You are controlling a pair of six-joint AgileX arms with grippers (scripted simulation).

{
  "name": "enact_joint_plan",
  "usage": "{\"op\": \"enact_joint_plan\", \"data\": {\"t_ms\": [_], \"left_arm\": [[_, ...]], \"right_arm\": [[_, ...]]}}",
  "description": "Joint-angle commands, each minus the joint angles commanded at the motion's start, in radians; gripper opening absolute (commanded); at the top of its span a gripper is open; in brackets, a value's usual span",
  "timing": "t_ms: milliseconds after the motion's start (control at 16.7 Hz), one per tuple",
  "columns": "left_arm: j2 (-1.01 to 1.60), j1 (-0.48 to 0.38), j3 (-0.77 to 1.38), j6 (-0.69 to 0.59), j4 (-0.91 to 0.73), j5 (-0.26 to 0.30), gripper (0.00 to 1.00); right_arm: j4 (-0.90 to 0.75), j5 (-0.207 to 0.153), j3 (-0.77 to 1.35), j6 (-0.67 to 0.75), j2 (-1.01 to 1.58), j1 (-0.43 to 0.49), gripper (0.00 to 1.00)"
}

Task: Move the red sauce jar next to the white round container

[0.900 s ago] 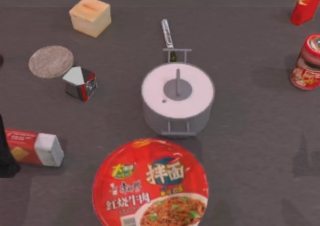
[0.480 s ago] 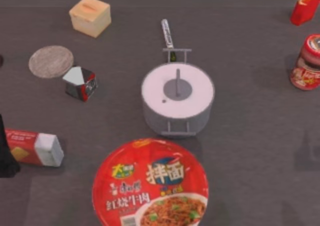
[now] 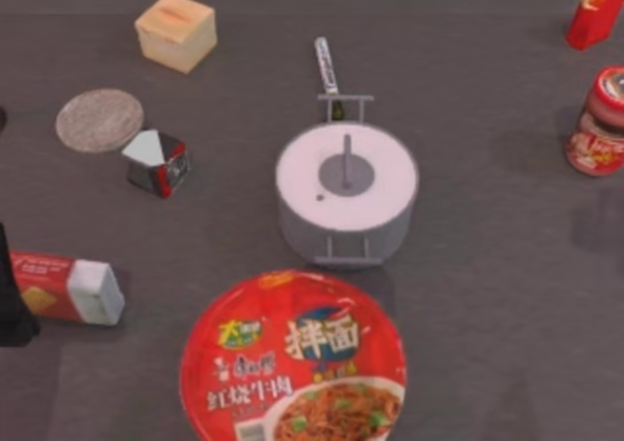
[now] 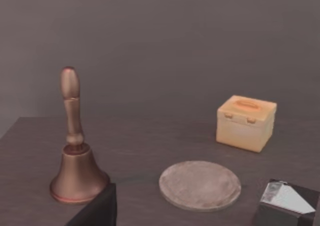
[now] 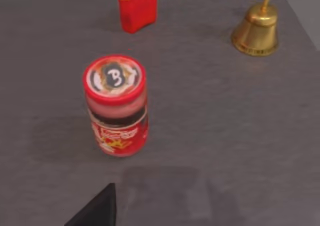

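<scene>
Red sauce jar: the red sauce jar [image 3: 598, 121] stands upright at the far right edge of the tabletop [image 3: 487, 285], well apart from its goal, with nothing touching it; the task looks barely begun.
White round container: the white round container [image 3: 346, 192] sits near the middle, flat top up; open tabletop on its right side suits a set-down, judged from the free room there.
Right tool: the wrist view looks down on the jar [image 5: 116, 105], which suggests the right arm is lining up above it; only a dark corner of the tool [image 5: 95, 211] shows, so open or clenched cannot be told.
Left tool: parked at the left edge [image 3: 12, 304]; its state cannot be told either.
Neighbours of the jar: a red fries box [image 3: 595, 12] stands near it and a gold bell [image 5: 256, 28] farther off, so a descent probably needs care.
Obstacle on the way: the noodle bowl [image 3: 292, 358] lies just in front of the container, likely ruling out that side.
</scene>
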Motion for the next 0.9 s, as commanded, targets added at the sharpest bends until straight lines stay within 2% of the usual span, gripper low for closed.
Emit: {"op": "enact_joint_plan", "data": {"t_ms": [240,480,660,900], "left_arm": [[0.0,0.0,0.0,0.0,0.0,0.0,1.0],[0.0,0.0,0.0,0.0,0.0,0.0,1.0],[0.0,0.0,0.0,0.0,0.0,0.0,1.0],[0.0,0.0,0.0,0.0,0.0,0.0,1.0]], "right_arm": [[-0.306,0.012,0.425,-0.01,0.466,-0.015,1.0],[-0.564,0.009,0.792,-0.037,0.929,-0.006,1.0],[-0.695,-0.004,1.018,-0.063,1.211,0.014,1.0],[-0.785,-0.032,1.26,-0.1,1.469,0.051,1.0]]}}
